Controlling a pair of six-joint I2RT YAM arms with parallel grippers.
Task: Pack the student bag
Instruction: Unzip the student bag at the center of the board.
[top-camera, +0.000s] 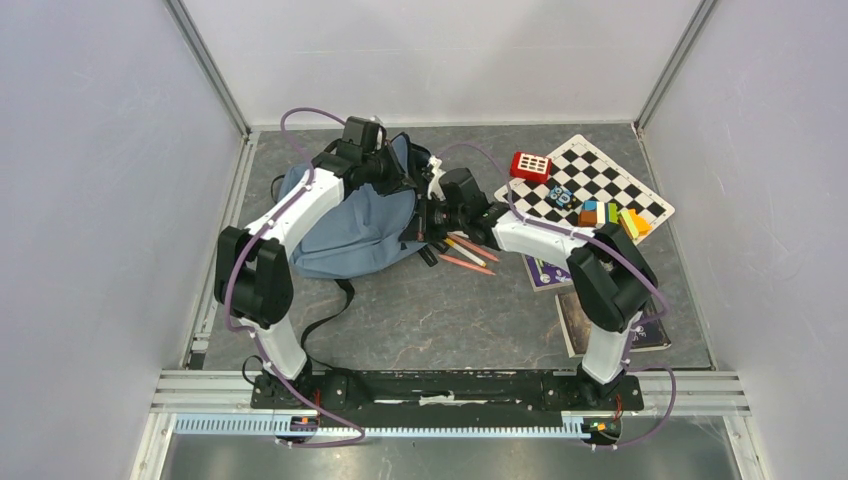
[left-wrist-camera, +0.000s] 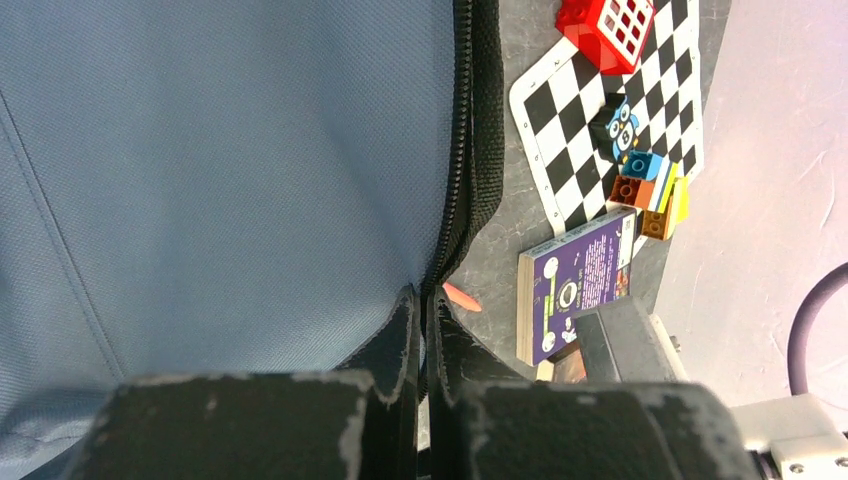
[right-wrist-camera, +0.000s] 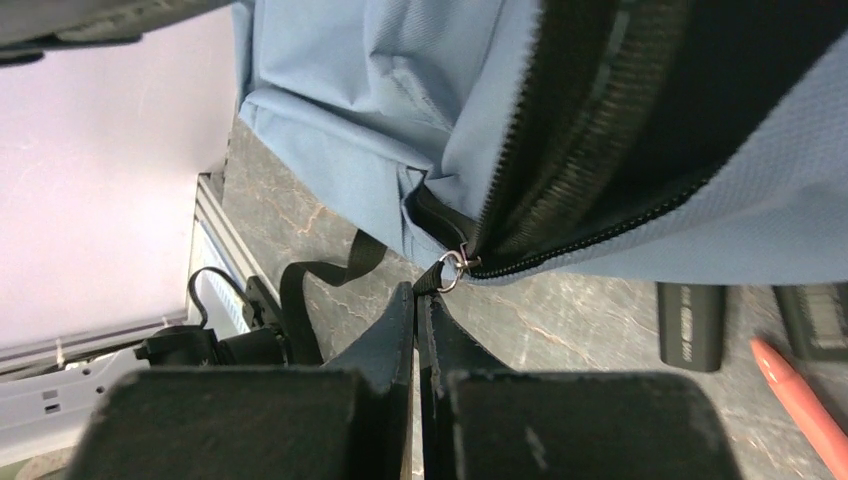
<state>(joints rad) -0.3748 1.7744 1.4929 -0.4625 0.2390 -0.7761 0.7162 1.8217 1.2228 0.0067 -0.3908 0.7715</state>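
The student bag (top-camera: 345, 225), blue-grey with black zippers, lies at the left middle of the table. My left gripper (top-camera: 402, 168) is over its far right side. In the left wrist view the gripper (left-wrist-camera: 421, 300) is shut on the bag's (left-wrist-camera: 220, 150) fabric edge by the black zipper (left-wrist-camera: 462, 150). My right gripper (top-camera: 436, 215) is at the bag's right edge. In the right wrist view it (right-wrist-camera: 420, 293) is shut on the black zipper pull tab below a small metal ring (right-wrist-camera: 450, 268). The zipper above gapes, showing dark inside.
Several pencils (top-camera: 468, 252) lie just right of the bag. A chessboard (top-camera: 590, 185) at the back right carries a red calculator-like block (top-camera: 531, 165) and coloured bricks (top-camera: 610, 213). A purple book (top-camera: 548, 272) and another book (top-camera: 570, 322) lie near the right arm. A black strap (top-camera: 325, 310) trails forward.
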